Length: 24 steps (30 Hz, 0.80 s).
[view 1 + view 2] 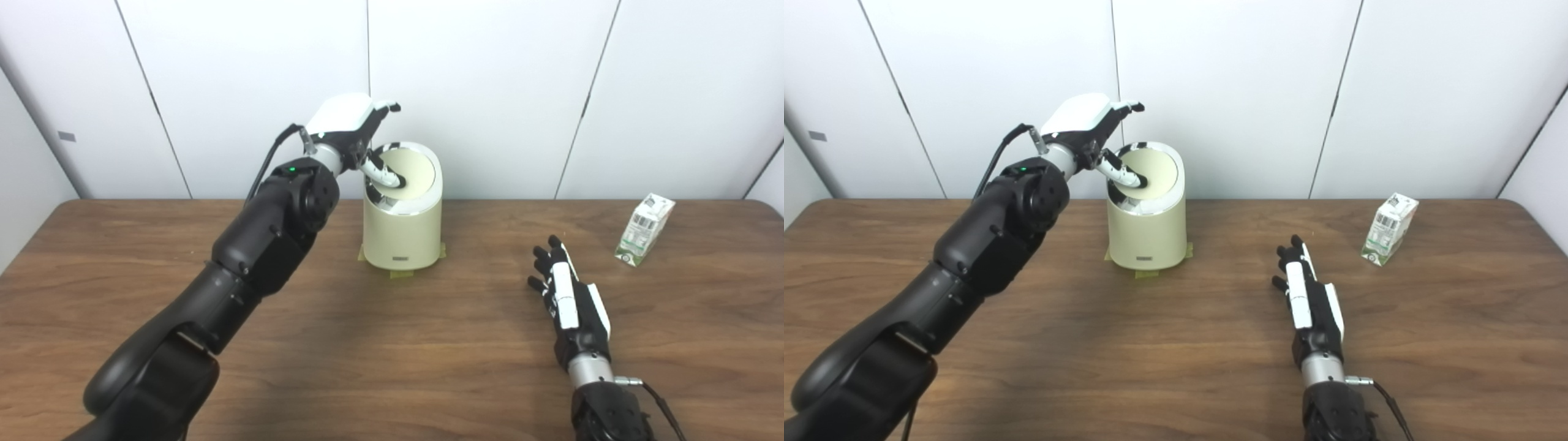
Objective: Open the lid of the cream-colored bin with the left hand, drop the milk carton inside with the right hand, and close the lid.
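White wall panels stand behind the wooden surface (392, 367) we work at. Our left hand (352, 131) hangs over the cream-colored bin (401, 236) at about twelve o'clock, one of its fingers (386, 176) pressed down on the lid (411, 174) near its middle, the others spread apart and holding nothing. We judge this press is meant to tip the lid, which still looks shut. Tape at the bin's base likely keeps it from sliding under that push. Our right hand (1304, 294) rests at four o'clock, fingers extended and empty, probably waiting its turn. The milk carton (1387, 229) stands leaning at two o'clock, well apart from that hand and the bin. The right eye view shows the pressing fingertip against the lid's face more plainly; the left eye view shows the chrome rim better.
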Each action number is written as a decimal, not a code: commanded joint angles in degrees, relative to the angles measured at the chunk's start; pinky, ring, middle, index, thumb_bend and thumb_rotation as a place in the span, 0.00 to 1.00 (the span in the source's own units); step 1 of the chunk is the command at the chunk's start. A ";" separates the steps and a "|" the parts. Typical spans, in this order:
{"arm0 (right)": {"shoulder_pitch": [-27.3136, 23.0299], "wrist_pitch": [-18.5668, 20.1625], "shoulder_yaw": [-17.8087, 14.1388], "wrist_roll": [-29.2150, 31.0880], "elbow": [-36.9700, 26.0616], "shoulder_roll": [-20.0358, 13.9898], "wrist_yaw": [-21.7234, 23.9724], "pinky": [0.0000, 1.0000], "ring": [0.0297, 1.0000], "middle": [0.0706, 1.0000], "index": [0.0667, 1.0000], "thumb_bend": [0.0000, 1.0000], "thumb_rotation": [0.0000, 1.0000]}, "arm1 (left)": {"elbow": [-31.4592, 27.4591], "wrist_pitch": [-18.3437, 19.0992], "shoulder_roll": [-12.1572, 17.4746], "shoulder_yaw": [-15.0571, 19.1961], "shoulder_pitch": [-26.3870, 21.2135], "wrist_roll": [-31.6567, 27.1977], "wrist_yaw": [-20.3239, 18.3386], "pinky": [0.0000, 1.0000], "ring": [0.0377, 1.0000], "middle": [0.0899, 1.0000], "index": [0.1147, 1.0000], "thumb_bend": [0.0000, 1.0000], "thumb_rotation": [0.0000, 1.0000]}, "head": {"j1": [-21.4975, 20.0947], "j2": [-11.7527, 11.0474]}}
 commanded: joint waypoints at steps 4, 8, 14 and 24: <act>-2.14 -2.51 0.21 0.17 -1.51 -0.14 0.33 0.88 0.94 0.92 0.97 0.71 1.00 | 1.89 -2.86 1.16 -3.51 -2.52 3.72 -2.65 0.90 0.93 0.93 0.93 0.94 0.00 | -0.14 -0.06; -2.10 -2.95 0.51 -0.03 -1.63 -0.15 0.38 0.88 0.94 0.92 0.98 0.71 1.00 | 1.61 -3.62 1.23 -5.10 -2.37 5.20 -4.21 0.93 0.95 0.94 0.94 0.97 0.00 | -0.32 0.12; -2.13 -2.76 0.54 -0.48 -1.69 -0.09 -0.12 0.88 0.94 0.92 0.97 0.72 1.00 | -5.68 1.04 0.53 1.11 -2.35 1.33 -7.40 0.90 0.94 0.93 0.92 0.92 0.01 | -0.40 0.06; -2.77 -3.36 -1.35 2.16 0.02 -1.10 0.64 0.91 0.95 0.93 0.97 0.61 1.00 | -28.01 10.50 -3.00 16.71 -0.61 -1.06 -19.53 0.70 0.82 0.86 0.82 0.69 0.07 | -0.08 -0.03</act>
